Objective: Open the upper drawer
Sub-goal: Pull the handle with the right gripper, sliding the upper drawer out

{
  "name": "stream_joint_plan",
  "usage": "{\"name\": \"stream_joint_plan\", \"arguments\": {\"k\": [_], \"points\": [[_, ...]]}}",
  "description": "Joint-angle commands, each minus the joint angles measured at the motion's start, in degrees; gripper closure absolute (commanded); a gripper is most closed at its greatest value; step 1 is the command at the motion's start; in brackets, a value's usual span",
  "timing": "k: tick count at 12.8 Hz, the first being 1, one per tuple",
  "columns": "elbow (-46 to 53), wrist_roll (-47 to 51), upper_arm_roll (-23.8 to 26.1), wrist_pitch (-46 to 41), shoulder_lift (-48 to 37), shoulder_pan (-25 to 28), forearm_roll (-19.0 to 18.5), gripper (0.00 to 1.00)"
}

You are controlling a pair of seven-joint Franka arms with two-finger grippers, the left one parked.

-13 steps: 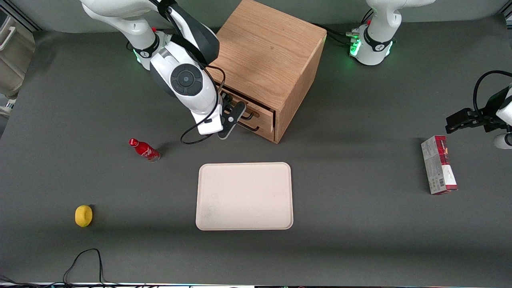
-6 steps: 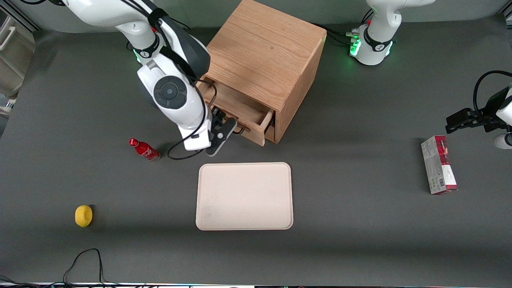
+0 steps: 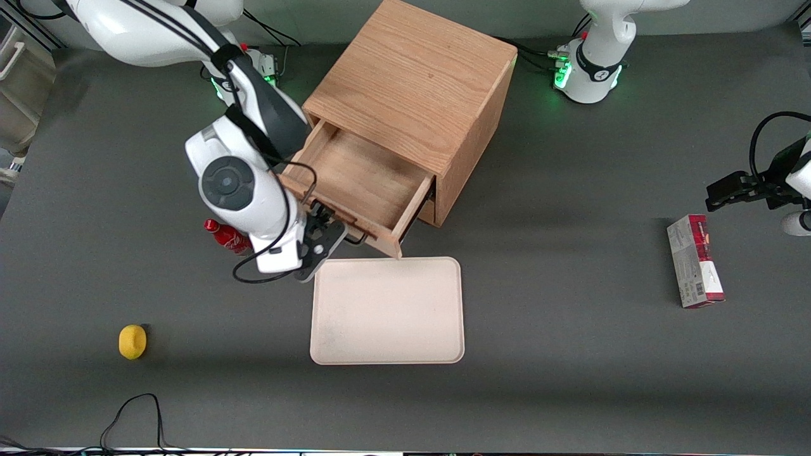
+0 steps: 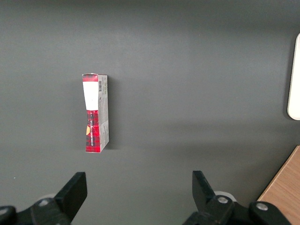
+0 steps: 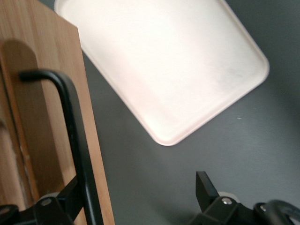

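Note:
The wooden cube cabinet (image 3: pixel 418 82) stands at the back middle of the table. Its upper drawer (image 3: pixel 358 177) is pulled far out, and its pale wood tray body shows empty. My right gripper (image 3: pixel 323 239) is at the drawer's oak front, nearer the front camera than the cabinet. In the right wrist view the gripper (image 5: pixel 139 185) is open, with its fingers wide apart. The thin black wire handle (image 5: pixel 77 136) runs along the drawer front (image 5: pixel 42 93) beside one finger (image 5: pixel 70 190). The lower drawer is mostly hidden under the upper one.
A beige tray (image 3: pixel 386 310) lies just in front of the open drawer and also shows in the right wrist view (image 5: pixel 164 65). A red bottle (image 3: pixel 228 235) lies beside my arm. A yellow fruit (image 3: pixel 132 341) lies nearer the camera. A red box (image 3: pixel 694 269) lies toward the parked arm's end.
The upper drawer has slid from almost shut to far out. My right gripper has moved with its front toward the front camera and the beige tray.

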Motion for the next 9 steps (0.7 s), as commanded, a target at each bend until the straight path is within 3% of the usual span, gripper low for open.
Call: {"name": "stream_joint_plan", "arguments": {"k": [1,9], "points": [[5.92,-3.55,-2.26,-3.19,2.91,-0.02,-0.64,0.0],[10.76,-3.81,-5.78,-3.02,5.2,-0.02,-1.08,0.0]]}}
